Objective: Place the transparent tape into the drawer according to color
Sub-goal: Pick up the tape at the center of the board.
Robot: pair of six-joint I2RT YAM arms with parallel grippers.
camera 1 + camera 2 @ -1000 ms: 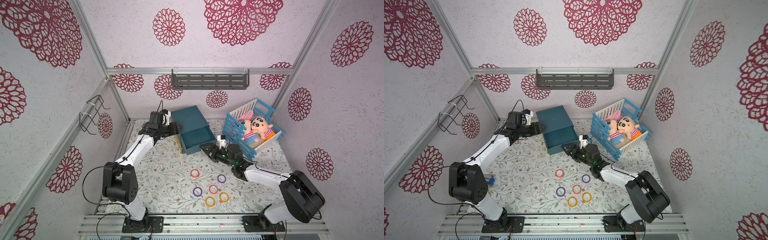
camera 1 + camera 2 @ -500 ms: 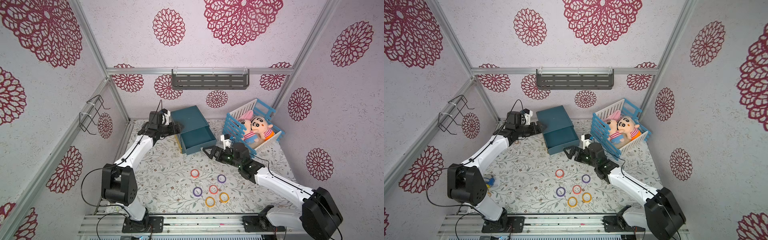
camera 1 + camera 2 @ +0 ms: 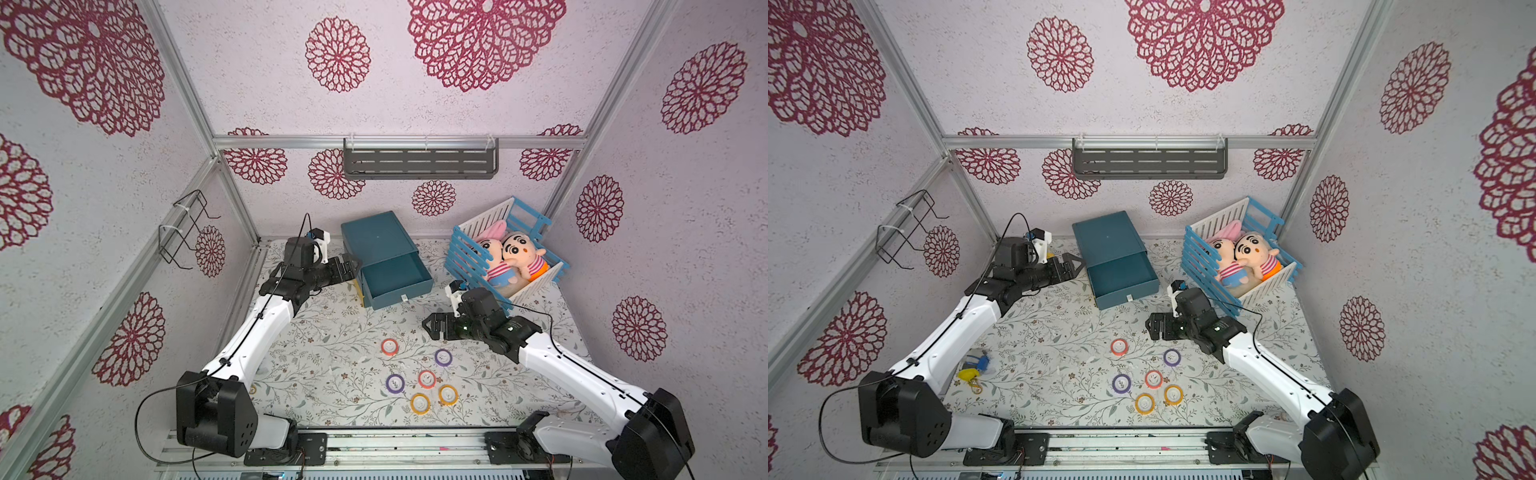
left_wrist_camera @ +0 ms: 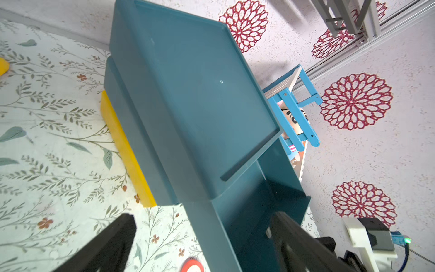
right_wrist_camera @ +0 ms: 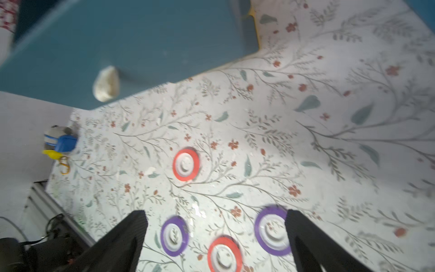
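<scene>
Several transparent tape rolls lie flat on the floral mat. In both top views there are a red one (image 3: 390,346), two purple ones (image 3: 443,357) (image 3: 395,383), another red (image 3: 427,378) and two yellow-orange ones (image 3: 420,403) (image 3: 1173,394). The teal drawer (image 3: 395,274) stands pulled out of its cabinet, with nothing inside. My left gripper (image 3: 353,266) is open beside the drawer's left wall (image 4: 211,235). My right gripper (image 3: 430,326) hovers open, holding nothing, between the drawer front and the rolls; the right wrist view shows a red roll (image 5: 186,164) and a purple roll (image 5: 273,230) below it.
A blue-and-white crate (image 3: 461,253) holding two plush dolls stands at the back right, close behind my right wrist. A small blue-and-yellow keychain toy (image 3: 973,365) lies at the mat's left side. A yellow base sits under the teal cabinet.
My right gripper has drawn back from the drawer front toward the rolls, staying open. The left gripper's jaws have spread wider beside the drawer.
</scene>
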